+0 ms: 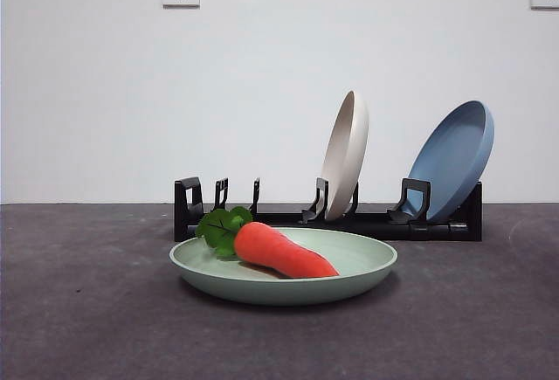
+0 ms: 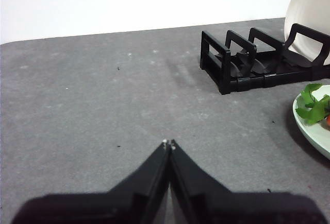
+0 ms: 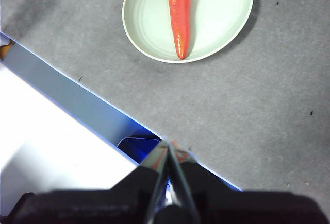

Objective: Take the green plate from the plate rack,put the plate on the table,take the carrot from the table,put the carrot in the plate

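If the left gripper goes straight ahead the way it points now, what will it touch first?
Probably nothing: ahead of the shut left gripper lies only bare table, up to the far edge. The rack and the plate sit off to one side of that line, though depth is unclear.

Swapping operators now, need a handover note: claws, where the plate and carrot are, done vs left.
Left claw: shut, empty, over bare table beside the plate rack.
Right claw: shut, empty, pulled back from the plate.
Green plate: flat on the table in front of the rack.
Carrot: lying in the plate.
Done: all four steps, by the look of it.
Left: nothing.
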Tool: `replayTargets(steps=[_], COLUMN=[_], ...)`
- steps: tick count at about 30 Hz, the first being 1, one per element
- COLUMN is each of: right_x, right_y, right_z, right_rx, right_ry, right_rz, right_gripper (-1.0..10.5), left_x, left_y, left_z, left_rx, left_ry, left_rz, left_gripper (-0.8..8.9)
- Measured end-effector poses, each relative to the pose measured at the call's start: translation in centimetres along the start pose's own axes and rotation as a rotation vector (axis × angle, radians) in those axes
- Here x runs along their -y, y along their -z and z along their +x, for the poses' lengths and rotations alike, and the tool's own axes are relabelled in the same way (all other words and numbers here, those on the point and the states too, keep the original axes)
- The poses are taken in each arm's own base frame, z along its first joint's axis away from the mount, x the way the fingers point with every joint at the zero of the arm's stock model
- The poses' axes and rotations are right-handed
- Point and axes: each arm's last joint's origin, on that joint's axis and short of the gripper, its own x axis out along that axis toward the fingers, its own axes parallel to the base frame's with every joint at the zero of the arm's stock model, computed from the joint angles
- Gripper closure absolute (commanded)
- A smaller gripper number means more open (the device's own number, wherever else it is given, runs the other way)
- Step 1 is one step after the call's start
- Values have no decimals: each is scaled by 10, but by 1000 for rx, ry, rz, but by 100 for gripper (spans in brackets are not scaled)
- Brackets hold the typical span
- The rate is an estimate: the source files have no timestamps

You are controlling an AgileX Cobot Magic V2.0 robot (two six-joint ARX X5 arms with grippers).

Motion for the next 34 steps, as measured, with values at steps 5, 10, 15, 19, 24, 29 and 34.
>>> replayTargets(steps=[5,10,15,19,24,29,34], right_x=[1,15,32,49,64,74,82], right_y=[0,-2,5,27,55,77,97], right_z=[-1,-15,-23,-14,13,43,69], right_rx=[9,199,475,627,764,839,815], right_ry=[17,123,211,342,440,459,460], right_rz=[-3,2,43,50,34,8,26], right_gripper=[944,944,944,944,944,944,944], left_x=[0,0,0,0,0,0,0], left_y=[0,0,0,0,0,0,0], left_z=[0,0,0,0,0,0,0], left_rx=[0,0,0,0,0,0,0], left_ry=[0,0,0,0,0,0,0], left_rz=[0,0,0,0,0,0,0], left_gripper=[817,817,817,817,817,817,817])
